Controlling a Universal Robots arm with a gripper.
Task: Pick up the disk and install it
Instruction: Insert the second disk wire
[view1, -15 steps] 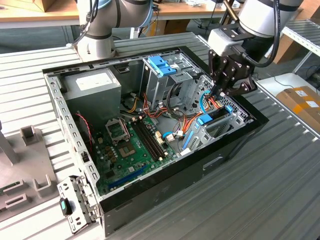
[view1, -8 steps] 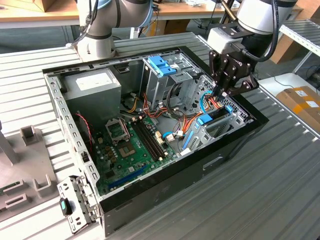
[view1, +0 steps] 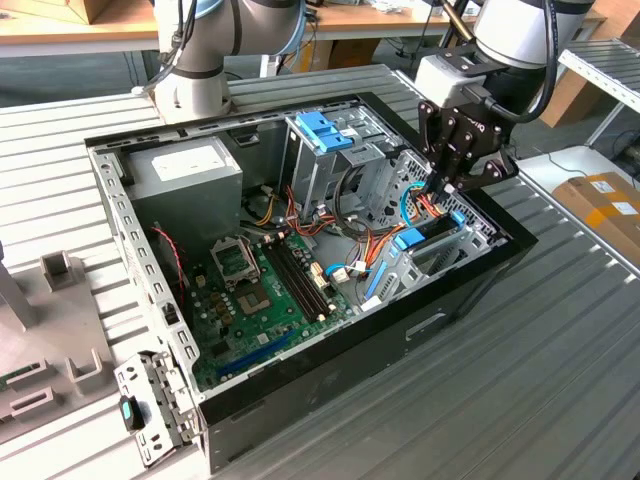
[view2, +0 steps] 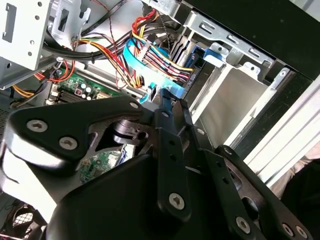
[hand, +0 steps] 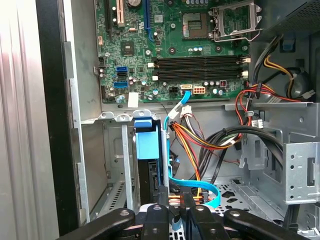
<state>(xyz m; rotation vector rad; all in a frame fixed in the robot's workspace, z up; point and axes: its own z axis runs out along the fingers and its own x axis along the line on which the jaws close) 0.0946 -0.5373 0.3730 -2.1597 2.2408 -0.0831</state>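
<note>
Blue plastic marks the disk (view1: 425, 238), which stands on edge in a bay at the front corner of the open case (view1: 470, 290), toward the exterior view's right. The tool (view1: 441, 186) hangs directly above the bay's far end, its black fingers (view1: 452, 150) pointing down into the case among the orange and blue cables (view1: 385, 245). In the first wrist view the disk (hand: 149, 150) lies straight ahead of the tool (hand: 175, 212), its blue bracket facing the camera and its dark body dropping into the metal bay; the fingers (hand: 161, 200) stand close together, almost touching, with a thin blue cable (hand: 172, 165) running between them. In the second wrist view the tool (view2: 169, 105) again shows its fingertips drawn near one another, at a blue connector beside a bundle of coloured wires (view2: 160, 60); whether they pinch the cable or the connector cannot be told.

The green motherboard (view1: 270, 290) covers part of the case floor. A grey power supply (view1: 185, 175) sits in the far corner at the exterior view's left. A drive cage topped by a blue latch (view1: 325, 130) rises between the supply and the tool. The case rests on a ribbed metal tabletop (view1: 560, 360).
</note>
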